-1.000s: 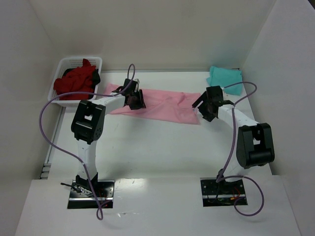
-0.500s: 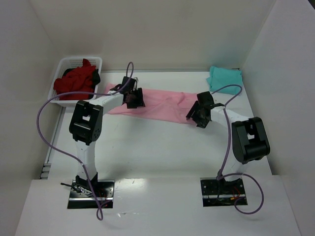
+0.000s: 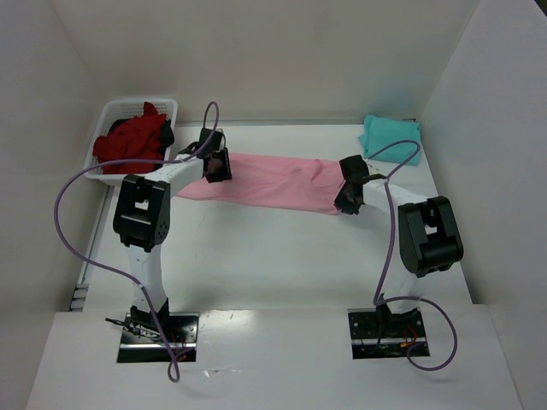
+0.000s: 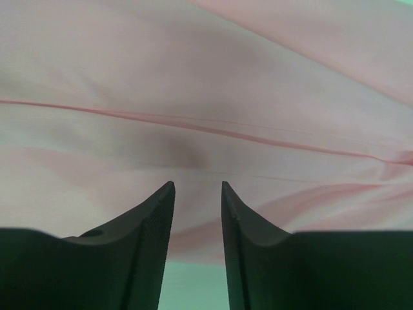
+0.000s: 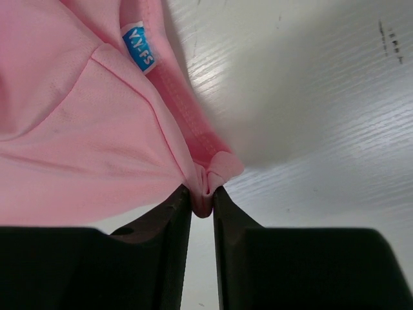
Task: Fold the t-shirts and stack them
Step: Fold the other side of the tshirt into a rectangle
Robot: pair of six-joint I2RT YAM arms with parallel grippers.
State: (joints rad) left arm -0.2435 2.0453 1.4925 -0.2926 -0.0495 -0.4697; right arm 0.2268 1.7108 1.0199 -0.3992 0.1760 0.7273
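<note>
From above, the pink shirt [image 3: 273,179] lies stretched left to right across the far half of the table [image 3: 273,256]. The left pincer [image 3: 215,166] is at its left end and the right pincer [image 3: 349,201] at its right end. A teal shirt [image 3: 391,137] lies folded in the far right corner. Red shirts [image 3: 128,143] are heaped in the basket [image 3: 115,107] at far left.

In the left wrist view, the fingers stand slightly apart over pink cloth; whether they hold it cannot be told.

In the right wrist view, the fingers are pinching a bunched hem of the pink shirt, near its blue label [image 5: 139,46].
</note>
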